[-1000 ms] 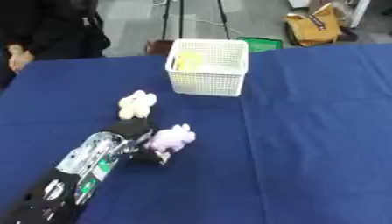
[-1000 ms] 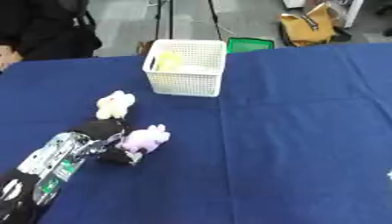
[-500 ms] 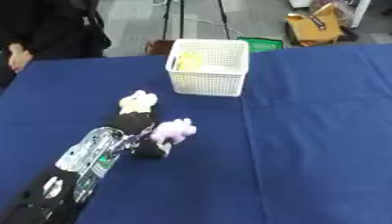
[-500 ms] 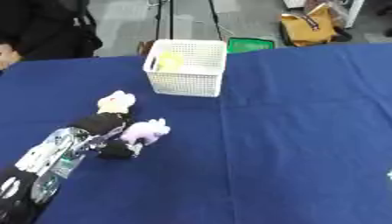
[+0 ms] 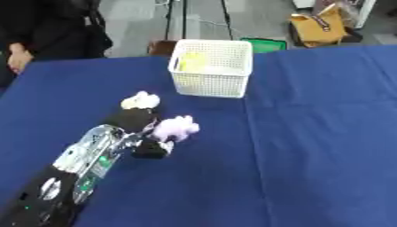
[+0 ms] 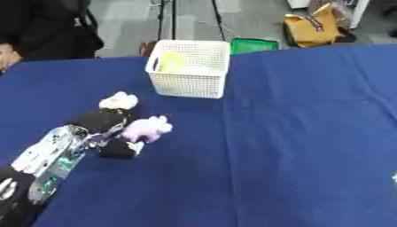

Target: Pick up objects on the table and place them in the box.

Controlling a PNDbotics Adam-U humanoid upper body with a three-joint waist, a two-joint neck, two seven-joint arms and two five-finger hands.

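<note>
The left hand (image 5: pixel 143 133) is a dark blur against the pink toy (image 5: pixel 176 128), so whether its fingers close round it cannot be told. The white toy (image 5: pixel 140 100) beside it shows only as a pale lump. Something yellow (image 5: pixel 191 63) lies in the basket (image 5: pixel 221 85), its shape hidden by the mesh wall.

Lighting: even, diffuse, moderately bright; source not visible. Shadows: soft and faint, a slight one under the basket (image 5: pixel 211 67) on the worktop (image 5: pixel 310 133). Glare: none; pale sheen on the floor beyond. Sharpness: both views soft throughout, edges smeared, the left hand (image 5: pixel 139 128) blurred. Edge distortion: not evident.
</note>
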